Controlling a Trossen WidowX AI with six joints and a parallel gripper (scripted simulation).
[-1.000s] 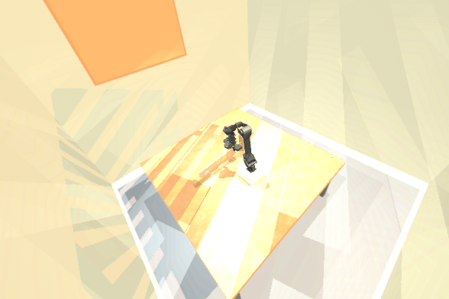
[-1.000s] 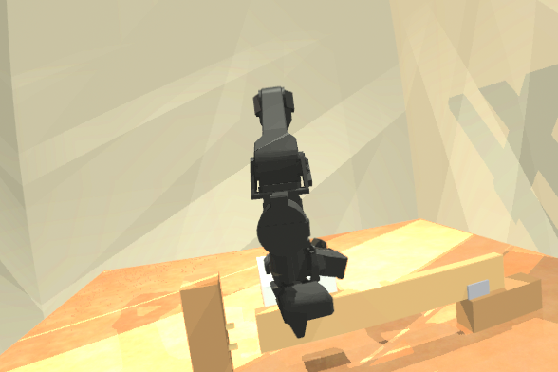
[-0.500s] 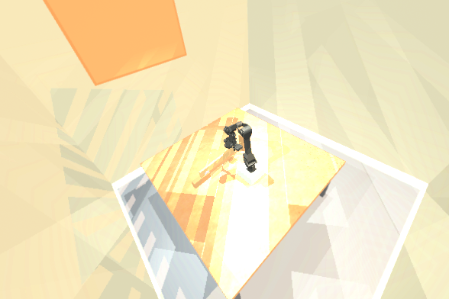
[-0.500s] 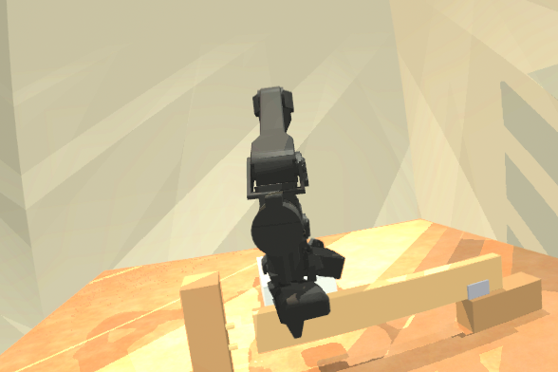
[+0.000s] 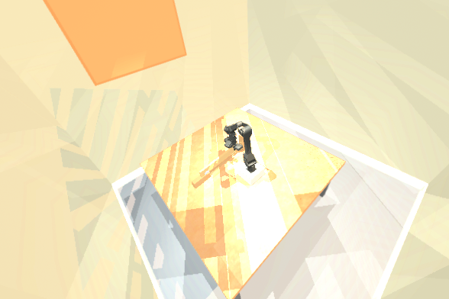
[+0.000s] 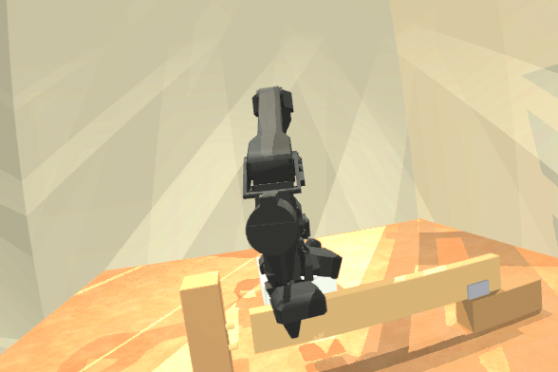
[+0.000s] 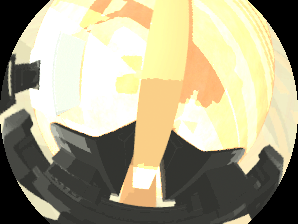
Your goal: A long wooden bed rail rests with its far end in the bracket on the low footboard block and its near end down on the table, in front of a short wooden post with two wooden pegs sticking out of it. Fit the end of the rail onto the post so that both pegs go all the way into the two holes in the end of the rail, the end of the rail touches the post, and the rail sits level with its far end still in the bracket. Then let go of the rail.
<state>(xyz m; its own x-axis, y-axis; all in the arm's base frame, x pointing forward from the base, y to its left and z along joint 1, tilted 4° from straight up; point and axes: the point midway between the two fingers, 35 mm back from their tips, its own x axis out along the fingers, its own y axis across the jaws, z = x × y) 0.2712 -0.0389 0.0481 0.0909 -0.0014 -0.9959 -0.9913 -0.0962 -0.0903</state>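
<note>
The long wooden rail (image 6: 389, 301) (image 7: 162, 105) is raised at its near end, at about the height of the two pegs (image 6: 231, 326) (image 6: 233, 345). A small gap shows between the rail's end and the pegs, which stick out bare from the wooden post (image 6: 204, 323). The far end sits at the grey bracket (image 6: 478, 289) on the low footboard block (image 6: 508, 308). My gripper (image 6: 294, 327) (image 7: 148, 167) points down and is shut on the rail near its post end. The holes in the rail's end are hidden, and I cannot tell if the rail is exactly level.
The arm's white base (image 5: 250, 177) stands on the table (image 5: 313, 152) beside the rail. Strong light and shadow patches cross the table top. The post stands close to the gripper, on the left in the exterior view.
</note>
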